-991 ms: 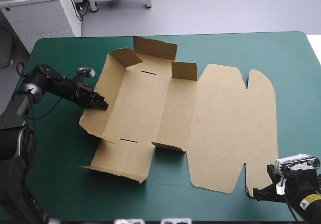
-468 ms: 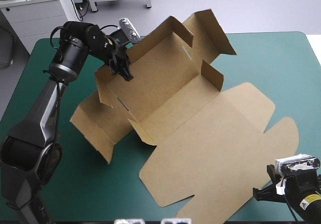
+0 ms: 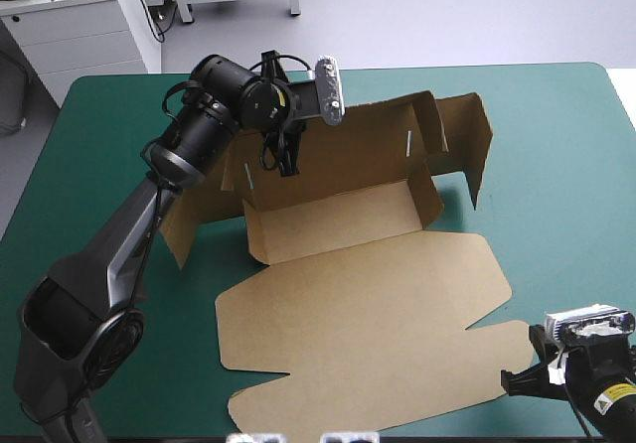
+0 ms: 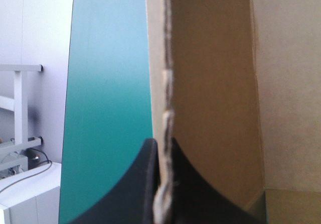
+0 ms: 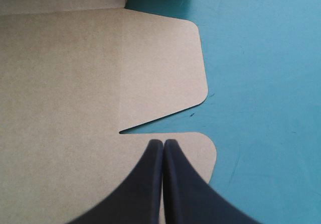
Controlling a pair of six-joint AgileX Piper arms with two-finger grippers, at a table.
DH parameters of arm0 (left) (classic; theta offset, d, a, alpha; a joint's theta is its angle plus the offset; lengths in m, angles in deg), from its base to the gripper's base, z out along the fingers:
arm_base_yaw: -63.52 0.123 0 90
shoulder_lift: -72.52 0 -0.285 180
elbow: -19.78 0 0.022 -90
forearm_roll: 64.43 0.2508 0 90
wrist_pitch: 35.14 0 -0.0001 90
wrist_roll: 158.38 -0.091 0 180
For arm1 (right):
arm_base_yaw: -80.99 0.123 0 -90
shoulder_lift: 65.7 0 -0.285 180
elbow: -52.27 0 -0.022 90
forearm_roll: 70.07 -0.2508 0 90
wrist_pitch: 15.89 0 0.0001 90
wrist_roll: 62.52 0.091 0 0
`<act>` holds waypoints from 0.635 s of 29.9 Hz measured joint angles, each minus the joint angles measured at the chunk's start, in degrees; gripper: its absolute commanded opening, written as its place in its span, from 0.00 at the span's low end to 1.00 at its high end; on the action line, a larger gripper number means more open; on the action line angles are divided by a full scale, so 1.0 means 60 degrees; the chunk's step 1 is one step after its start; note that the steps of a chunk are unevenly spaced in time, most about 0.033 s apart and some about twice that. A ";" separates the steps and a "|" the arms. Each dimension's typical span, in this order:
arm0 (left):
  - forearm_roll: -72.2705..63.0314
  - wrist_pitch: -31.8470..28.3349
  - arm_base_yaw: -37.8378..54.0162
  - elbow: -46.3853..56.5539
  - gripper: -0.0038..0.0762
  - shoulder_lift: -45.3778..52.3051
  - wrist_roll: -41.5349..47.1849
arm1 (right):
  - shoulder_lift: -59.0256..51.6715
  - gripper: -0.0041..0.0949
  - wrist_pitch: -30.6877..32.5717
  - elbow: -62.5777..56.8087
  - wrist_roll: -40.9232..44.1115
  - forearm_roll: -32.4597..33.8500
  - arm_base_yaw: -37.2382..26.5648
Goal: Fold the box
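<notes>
The brown box [image 3: 338, 220] stands half raised in mid-table, its slotted long wall [image 3: 363, 150] upright at the far side. Its side flaps [image 3: 467, 145] stick up at the right end. The lid [image 3: 368, 324] lies flat toward the near edge. My left gripper [image 3: 285, 157] is shut on the upright wall's edge near its left end. In the left wrist view the gripper [image 4: 161, 144] pinches the board's ragged edge [image 4: 165, 83]. My right gripper [image 3: 510, 383] rests at the near right corner; in its own view it [image 5: 163, 142] is shut and empty, over the lid's notched corner [image 5: 165, 73].
Teal-green cover [image 3: 571, 185] shows right of the box and also on the left [image 3: 89, 215]. A loose flap [image 3: 184, 220] of the box hangs out to the left under my left arm. The lid's near edge lies close to the table's front edge.
The left gripper has swung the box round from the table's left side to the far middle. The lid now points at the near edge beside the right gripper, which stayed still.
</notes>
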 measured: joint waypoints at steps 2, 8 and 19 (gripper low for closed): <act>0.0116 0.0078 -0.0254 0.0000 0.04 0.0000 -0.0245 | 0.0000 0.03 -0.0057 0.0000 0.0000 0.0000 0.0000; 0.0242 0.0194 -0.0670 0.0000 0.04 0.0003 -0.0669 | 0.0000 0.03 -0.0159 0.0000 0.0000 0.0000 0.0000; 0.0552 -0.1799 -0.0684 0.2918 0.04 0.1539 -0.1068 | 0.0000 0.03 -0.0370 0.0000 0.0048 0.0000 0.0000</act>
